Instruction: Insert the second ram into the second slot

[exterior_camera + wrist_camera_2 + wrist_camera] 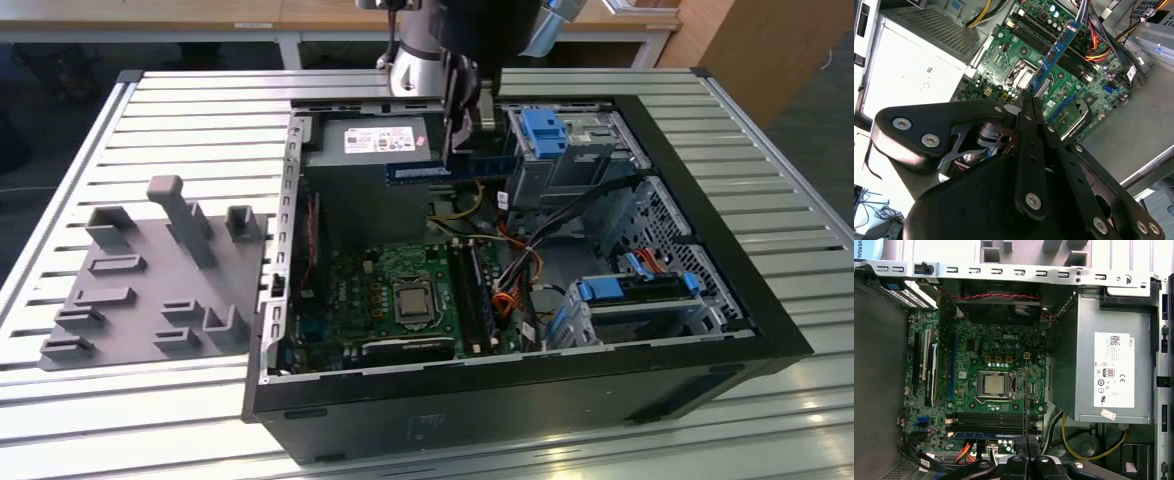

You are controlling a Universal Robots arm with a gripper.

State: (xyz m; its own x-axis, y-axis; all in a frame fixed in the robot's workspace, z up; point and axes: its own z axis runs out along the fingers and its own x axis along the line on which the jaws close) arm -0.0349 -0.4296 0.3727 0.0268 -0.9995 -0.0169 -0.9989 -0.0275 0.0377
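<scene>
Beyond the near wall of the black case (pixel 534 400), above the green, chip-studded motherboard (pixel 400 290), the thin, flat blue second ram (pixel 420 173) was held clamped by the shut black gripper (pixel 470 152), before the grey, boxy power supply (pixel 354 195).

Grey fixture plate (pixel 144 322) on slatted table (pixel 94 415)

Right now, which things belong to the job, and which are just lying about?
In the job: thin blue circuit-board stick, gripped by the fingers; black memory slots on green motherboard.
Lying about: grey plastic fixture plate; silver power-supply box; blue plastic drive-bay clip.
</scene>
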